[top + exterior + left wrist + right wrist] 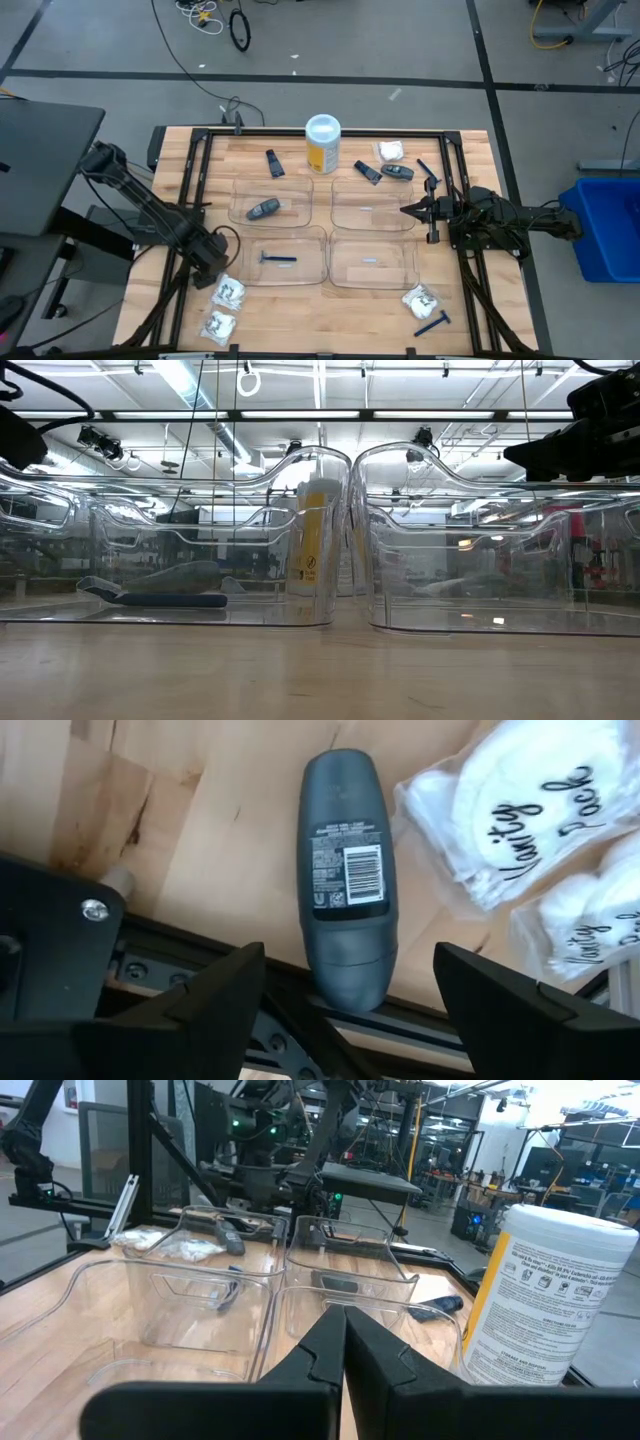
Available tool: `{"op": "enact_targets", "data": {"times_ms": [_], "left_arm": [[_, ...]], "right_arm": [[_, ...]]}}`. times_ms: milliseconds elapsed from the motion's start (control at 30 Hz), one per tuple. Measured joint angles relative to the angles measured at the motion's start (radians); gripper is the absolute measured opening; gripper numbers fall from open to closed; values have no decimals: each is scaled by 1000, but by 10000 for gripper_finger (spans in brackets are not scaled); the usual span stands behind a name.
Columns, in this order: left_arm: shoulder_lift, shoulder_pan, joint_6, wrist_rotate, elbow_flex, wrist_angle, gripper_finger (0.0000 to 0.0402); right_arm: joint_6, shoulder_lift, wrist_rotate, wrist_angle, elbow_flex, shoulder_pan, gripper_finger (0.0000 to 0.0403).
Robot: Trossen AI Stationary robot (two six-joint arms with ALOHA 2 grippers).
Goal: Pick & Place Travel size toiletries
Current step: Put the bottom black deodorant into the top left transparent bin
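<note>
A grey oval stick (345, 860) lies flat on the wood, label up, one end over the black frame rail, beside two white packets (520, 810). My left gripper (345, 985) is open above it at the table's near left (210, 262), one finger on either side of that end, touching nothing. My right gripper (408, 210) is shut and empty over the right edge of the far-right tray; it also shows in the right wrist view (345, 1325). Another grey stick (264, 209) lies in the far-left tray, and a blue razor (278, 259) in the near-left tray.
Four clear trays (372, 262) fill the middle. The yellow canister (322, 144) stands at the far edge. Dark tubes (274, 163), a grey stick (397, 172), a packet (391, 151) and a razor (428, 170) lie far; a packet (421, 300) and a razor (432, 324) lie near right.
</note>
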State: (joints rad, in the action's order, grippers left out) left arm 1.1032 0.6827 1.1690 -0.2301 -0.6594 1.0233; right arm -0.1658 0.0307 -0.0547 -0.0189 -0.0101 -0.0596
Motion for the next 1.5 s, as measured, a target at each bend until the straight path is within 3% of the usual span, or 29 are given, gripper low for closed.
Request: {"op": "enact_targets", "data": {"times_ms": [633,1500], "left_arm": [[56,19,21,-75,74,-165,300],[158,56,3,-37,76,-181,300]], "right_arm": [[0,0,0,0,0,0,12],[0,0,0,0,0,0,12]]}}
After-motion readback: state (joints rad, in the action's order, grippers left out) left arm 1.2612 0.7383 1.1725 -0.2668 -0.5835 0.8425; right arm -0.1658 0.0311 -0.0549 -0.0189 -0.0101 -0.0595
